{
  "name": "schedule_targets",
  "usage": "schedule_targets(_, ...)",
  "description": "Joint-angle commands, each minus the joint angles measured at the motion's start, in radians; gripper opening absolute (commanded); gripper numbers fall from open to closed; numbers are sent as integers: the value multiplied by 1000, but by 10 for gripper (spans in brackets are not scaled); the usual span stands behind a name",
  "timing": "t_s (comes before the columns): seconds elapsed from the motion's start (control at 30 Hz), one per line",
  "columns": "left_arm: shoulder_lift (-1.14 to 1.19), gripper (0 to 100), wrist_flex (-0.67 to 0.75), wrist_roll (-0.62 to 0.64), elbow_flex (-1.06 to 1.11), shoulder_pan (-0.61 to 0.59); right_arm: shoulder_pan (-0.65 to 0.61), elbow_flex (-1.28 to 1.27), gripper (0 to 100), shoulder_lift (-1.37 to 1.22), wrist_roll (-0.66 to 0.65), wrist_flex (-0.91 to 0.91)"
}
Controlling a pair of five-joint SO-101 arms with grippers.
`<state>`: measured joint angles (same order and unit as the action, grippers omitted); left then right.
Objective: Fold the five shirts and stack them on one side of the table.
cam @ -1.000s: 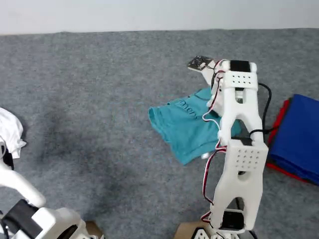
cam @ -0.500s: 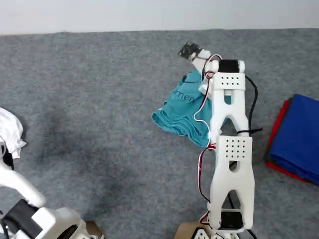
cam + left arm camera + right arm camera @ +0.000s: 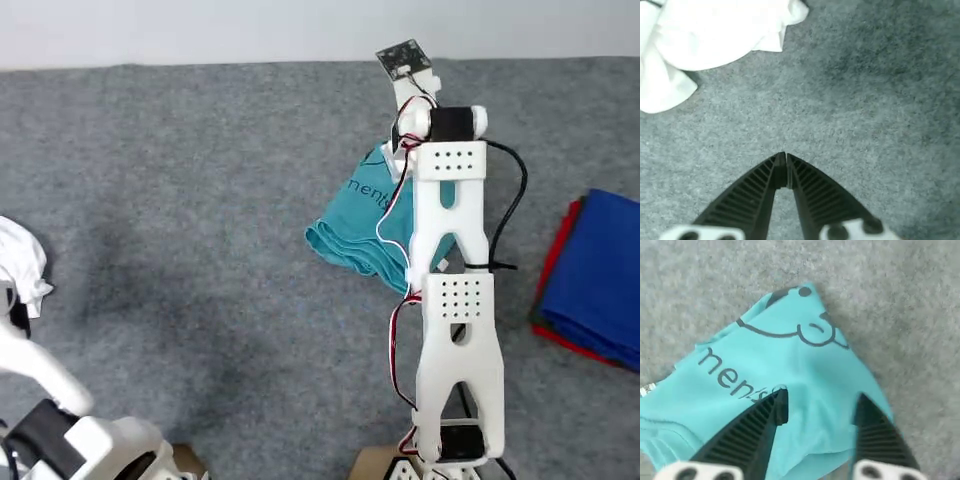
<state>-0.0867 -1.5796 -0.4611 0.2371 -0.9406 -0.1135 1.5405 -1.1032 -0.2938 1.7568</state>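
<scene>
A teal shirt (image 3: 358, 222) with dark print lies partly folded and bunched in the middle of the grey table. My right arm (image 3: 450, 250) stretches over its right part toward the table's far side. In the right wrist view my right gripper (image 3: 820, 406) is open just above the teal shirt (image 3: 790, 365), with cloth showing between the fingers but not pinched. My left gripper (image 3: 785, 159) is shut and empty over bare carpet, a short way from a crumpled white shirt (image 3: 710, 35). That white shirt (image 3: 20, 262) sits at the table's left edge.
A folded stack with a blue shirt (image 3: 595, 275) on top and a red one (image 3: 562, 240) under it lies at the right edge. The left arm's base (image 3: 60, 430) is at the near left corner. Grey carpet (image 3: 200, 200) covers the table.
The right arm swung toward the far side, dragging the teal shirt's near right part over itself, so it now lies bunched. The left arm stayed still.
</scene>
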Motion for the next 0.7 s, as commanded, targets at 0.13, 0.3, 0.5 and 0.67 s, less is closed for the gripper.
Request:
schedule_targets(0.13,-12,7,5,-3,-5,54,-147,-276,8,191,38,36)
schedule_targets(0.3,-12,7,5,-3,-4,52,-234,-351,10,124,94,-45)
schedule_targets(0.5,-12,7,5,-2,-4,52,-297,-348,10,5,141,-236)
schedule_targets(0.67,-12,7,5,-3,-2,48,-298,-319,10,71,146,-196)
